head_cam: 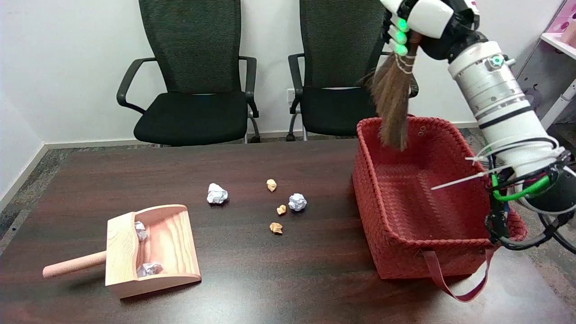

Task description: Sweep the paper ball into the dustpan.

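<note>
Fingers (398, 36) of the right hand (420, 20) are wrapped around the bound neck of a small brown straw whisk broom (392, 105), grasping it up in the air near the top right of the head view, its bristles hanging over the far rim of a red woven basket (382, 225) that sits at the right end of the dark wooden tabletop (288, 288).

Loose paper lies around the middle of the tabletop: two crumpled white paper balls (217, 194), the other (297, 202) further right, and three smaller tan paper scraps (271, 185) near it. A pale wooden dustpan (168, 243) with a round handle sits near the front left corner, mouth facing right, with two more white balls already inside against its back wall.

My worry is the distance: the broom is well apart from the balls and the basket wall stands between. Coming down, the bristles could snag the rim or drag the basket. A hard stroke could roll a light ball past the dustpan's mouth or off the table's edge, or nudge the unheld dustpan away.

Behind the table stand two black mesh office chairs (198, 81).
</note>
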